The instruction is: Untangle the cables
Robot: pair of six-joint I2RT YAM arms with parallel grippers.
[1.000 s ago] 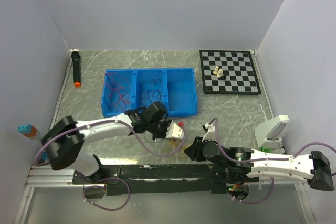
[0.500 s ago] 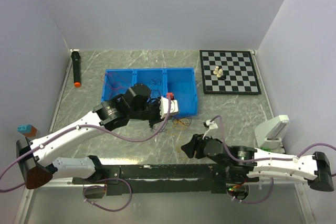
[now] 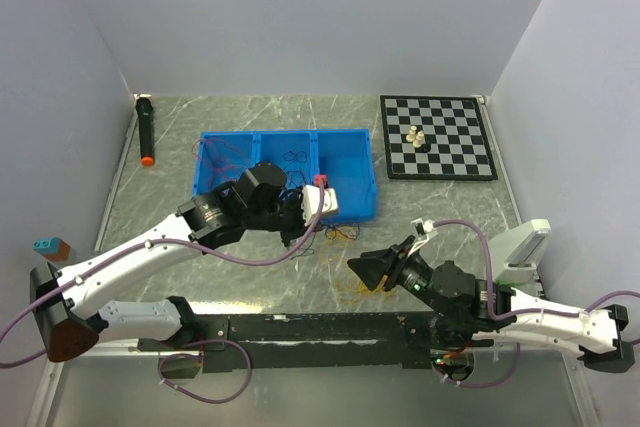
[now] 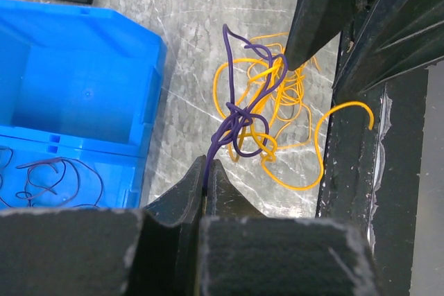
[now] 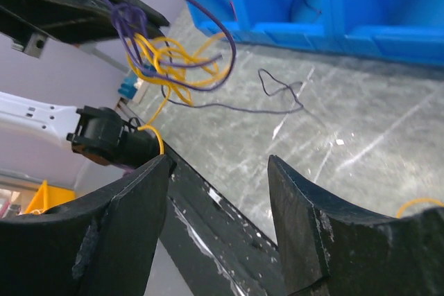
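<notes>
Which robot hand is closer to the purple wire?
Left. The left gripper is shut on the purple wire, pinching its end. The right gripper is open and not touching it; the wire hangs beyond its fingertips.

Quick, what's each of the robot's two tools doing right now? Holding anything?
Left tool: closed, pinching a purple wire tangled with yellow wires.
Right tool: open, holding nothing.
</notes>
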